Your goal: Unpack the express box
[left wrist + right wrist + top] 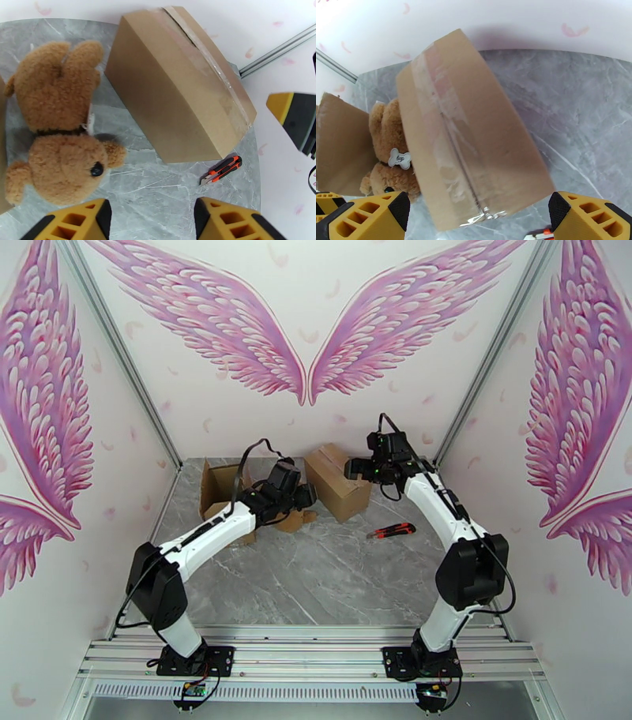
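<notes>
The express box (338, 481) is brown cardboard, sealed with clear tape along its top seam, and lies at the back centre of the table. In the right wrist view the box (470, 130) sits below my right gripper (480, 221), whose jaws are open wide and apart from it. My right gripper (355, 469) hovers at the box's right end. My left gripper (304, 494) is open and holds nothing, just left of the box (177, 87). My left gripper (152, 225) hangs over the bare table beside a brown teddy bear (59, 130).
The teddy bear (391, 158) lies on the table between the sealed box and an opened cardboard box (221, 489) at the back left. An orange and black box cutter (391, 531) lies right of the sealed box, also the cutter (222, 169). Walls close in behind.
</notes>
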